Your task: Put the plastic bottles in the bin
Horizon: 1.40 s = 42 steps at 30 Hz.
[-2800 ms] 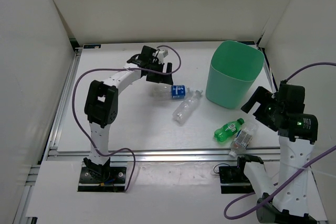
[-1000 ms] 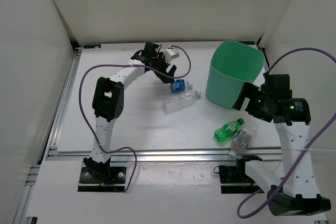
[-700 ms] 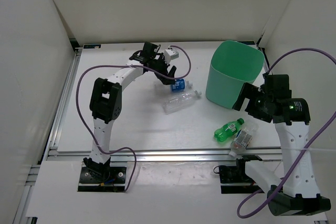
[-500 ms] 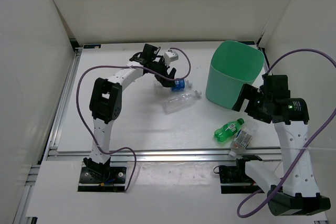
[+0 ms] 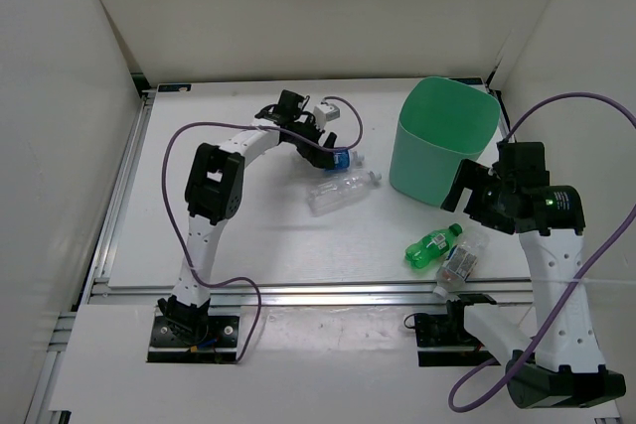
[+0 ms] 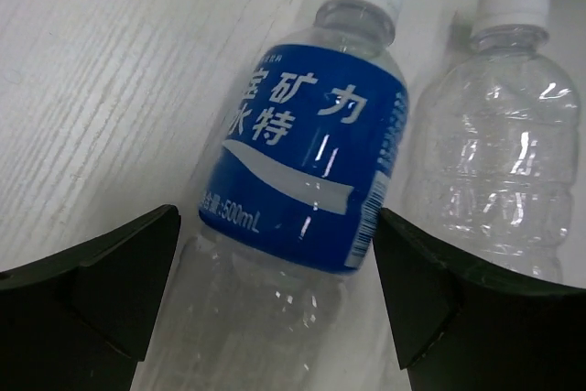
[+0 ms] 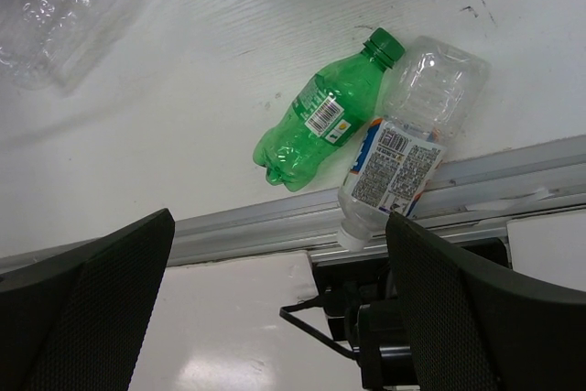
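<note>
Bin (image 5: 437,164): upright at the far right of the table (image 5: 248,245). No bottle shows inside it. All four bottles lie on the table, so by this reading nothing is binned and the whole task is left.

Left gripper (image 6: 275,274): jaws spread wide and straddling the blue-label bottle (image 6: 307,180), one finger on each side, not closed on it. A first pickup looks to be the step in hand.

Right gripper (image 7: 275,267): jaws fully apart, holding nothing, hanging above the near-right pair.

- Plain clear bottle (image 6: 499,171): on its side just beside the blue-label one, mid-table, left of the bin.
- Green bottle (image 7: 320,121): on its side, touching the white-blue label bottle (image 7: 398,167), which rests against the rail (image 7: 513,180) at the near edge.

Hard to make out:
- The bin's floor is only partly visible from above.
- The wrist view cuts off the blue-label bottle's base.
- Contact between the left fingers and that bottle cannot be told.
- In the top view the left gripper covers most of it.
</note>
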### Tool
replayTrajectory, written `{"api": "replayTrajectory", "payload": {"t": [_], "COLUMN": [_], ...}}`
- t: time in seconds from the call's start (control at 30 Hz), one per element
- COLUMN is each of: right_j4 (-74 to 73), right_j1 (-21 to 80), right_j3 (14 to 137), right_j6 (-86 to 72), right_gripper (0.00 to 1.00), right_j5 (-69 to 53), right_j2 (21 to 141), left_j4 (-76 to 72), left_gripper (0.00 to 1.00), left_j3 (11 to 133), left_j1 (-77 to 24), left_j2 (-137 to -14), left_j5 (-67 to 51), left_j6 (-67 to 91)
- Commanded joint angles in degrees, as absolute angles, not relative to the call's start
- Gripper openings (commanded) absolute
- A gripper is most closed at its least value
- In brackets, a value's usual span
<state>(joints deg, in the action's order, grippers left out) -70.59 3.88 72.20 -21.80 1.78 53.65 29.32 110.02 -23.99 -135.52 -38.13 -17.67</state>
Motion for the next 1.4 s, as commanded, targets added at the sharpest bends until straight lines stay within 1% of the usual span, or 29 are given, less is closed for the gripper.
{"api": "replayTrajectory", "payload": {"t": [0.0, 0.03, 0.1, 0.17, 0.27, 0.3, 0.33, 0.4, 0.43, 0.53, 0.57, 0.63, 0.7, 0.77, 0.8, 0.83, 0.9, 0.97, 1.03, 1.17, 1.3, 1.37], "right_j4": [-71.6, -71.6, -71.6, -72.2, -72.2, -72.2, -72.2, -72.2, -72.2, -72.2, -71.6, -71.6, -71.6, -71.1, -71.1, -70.6, -70.6, -70.0, -70.0, -70.0, -70.0, -70.0], "right_j1": [4.1, 4.1, 4.1, 4.1, 4.1, 4.1, 4.1, 4.1, 4.1, 4.1, 4.1, 4.1, 4.1, 4.1, 4.1, 4.1, 4.1, 4.1, 4.1, 4.1, 4.1, 4.1], "right_j3": [73.3, 73.8, 73.8, 73.8, 73.8, 73.8, 73.8, 73.8, 73.8, 73.3, 73.3, 72.7, 72.2, 72.2, 71.6, 71.6, 71.1, 70.6, 70.6, 69.4, 69.3, 70.0], "right_j6": [-20.0, -20.0, -20.0, -20.0, -20.0, -20.0, -20.0, -20.0, -20.0, -20.0, -20.0, -20.0, -20.0, -20.0, -20.0, -20.0, -20.6, -20.6, -20.6, -20.6, -21.2, -21.8], "right_gripper": [1.00, 1.00, 1.00, 1.00, 1.00, 1.00, 1.00, 1.00, 1.00, 1.00, 1.00, 1.00, 1.00, 1.00, 1.00, 1.00, 1.00, 1.00, 1.00, 1.00, 1.00, 1.00], "right_j5": [3.5, 3.5, 4.0, 4.0, 4.0, 4.0, 4.0, 4.0, 4.0, 4.0, 4.0, 4.0, 4.0, 4.0, 4.0, 4.0, 4.0, 3.4, 3.4, 4.7, 5.9, 5.9], "right_j2": [53.9, 53.9, 54.4, 54.4, 54.9, 54.9, 55.5, 55.5, 55.5, 55.5, 55.5, 54.9, 54.9, 54.4, 54.4, 54.4, 53.8, 53.8, 53.3, 52.6, 51.5, 51.5], "left_j4": [28.7, 28.7, 28.7, 28.7, 28.2, 28.2, 28.2, 28.2, 28.2, 27.7, 27.7, 27.7, 27.7, 27.7, 27.7, 27.0, 25.1, 21.1, 18.2, 9.8, 6.1, -1.8], "left_gripper": [0.96, 0.93, 0.92, 0.88, 0.80, 0.68, 0.61, 0.51, 0.40, 0.30, 0.24, 0.23, 0.17, 0.15, 0.13, 0.12, 0.12, 0.10, 0.10, 0.10, 0.10, 0.10], "left_j3": [111.5, 110.6, 110.0, 109.2, 108.7, 108.7, 108.7, 110.4, 111.1, 115.3, 117.7, 120.0, 124.3, 128.9, 134.7, 137.6, 144.7, 147.2, 147.7, 143.2, 145.5, 144.2], "left_j1": [-23.9, -23.9, -23.9, -23.9, -23.9, -23.9, -23.9, -23.9, -23.4, -23.4, -23.4, -22.9, -22.9, -22.3, -22.3, -22.3, -22.3, -23.3, -24.4, -28.7, -33.3, -34.0], "left_j2": [-135.6, -135.6, -135.6, -135.6, -136.2, -136.2, -136.2, -136.2, -136.2, -136.8, -136.8, -136.1, -134.5, -133.9, -133.9, -133.9, -133.9, -134.4, -132.3, -129.4, -130.0, -130.0], "left_j5": [-38.8, -38.8, -38.8, -38.8, -38.8, -38.2, -37.2, -35.9, -33.9, -28.2, -26.4, -21.8, -14.4, -6.4, -6.3, -6.3, -9.7, -11.9, -12.4, -18.9, -22.5, -24.8], "left_j6": [-16.3, -15.8, -15.8, -15.3, -14.1, -14.1, -13.3, -12.7, -11.8, -8.4, -7.7, -5.6, -4.6, 0.5, 2.4, 6.7, 10.6, 16.5, 19.5, 25.8, 30.1, 32.1]}}
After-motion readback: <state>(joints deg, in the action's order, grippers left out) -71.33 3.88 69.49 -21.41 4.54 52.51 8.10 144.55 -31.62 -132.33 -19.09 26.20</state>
